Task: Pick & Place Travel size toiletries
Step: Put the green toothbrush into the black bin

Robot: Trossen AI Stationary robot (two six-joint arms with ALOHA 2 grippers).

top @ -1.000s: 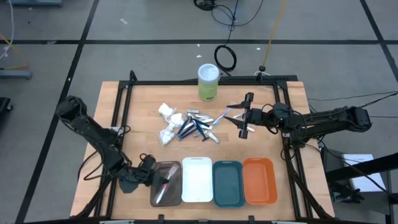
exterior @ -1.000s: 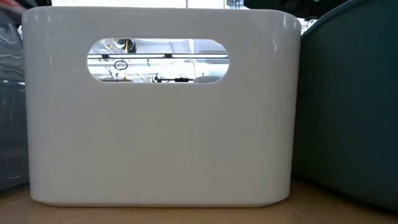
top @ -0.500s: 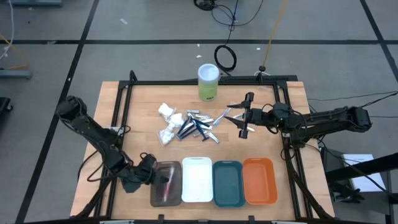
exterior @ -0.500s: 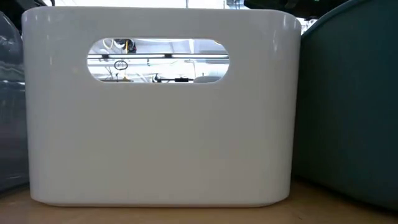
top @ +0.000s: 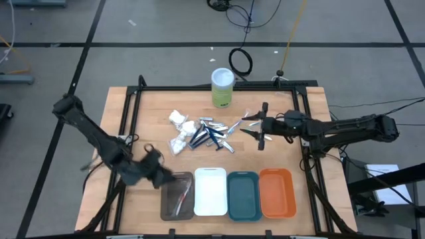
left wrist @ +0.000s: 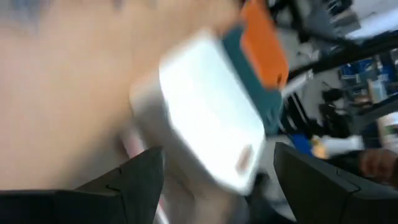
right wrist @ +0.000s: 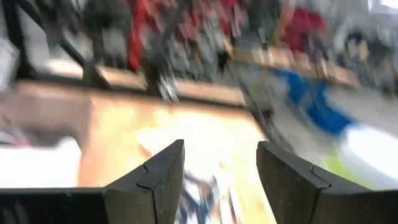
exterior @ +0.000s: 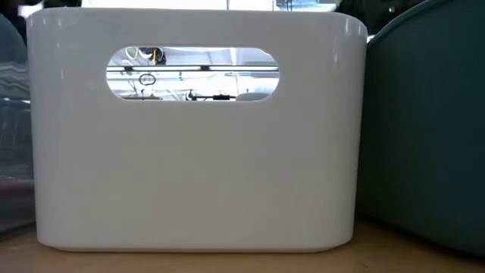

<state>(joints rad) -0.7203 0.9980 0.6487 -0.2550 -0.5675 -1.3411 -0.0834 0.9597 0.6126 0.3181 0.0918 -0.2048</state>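
- Four rounded rectangular trays, brown, white, teal and orange, stand in a row at the near table edge.
- Left gripper hovers at the brown tray's left rim, fingers spread wide, empty.
- Right gripper sits right of the pile, fingers parted, holding nothing.
- Travel size toiletries lie heaped mid-table; one item rests in the brown tray.

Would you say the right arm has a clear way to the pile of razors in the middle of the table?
Probably yes: the right gripper hovers open beside the razors, with only a packaged toothbrush between.
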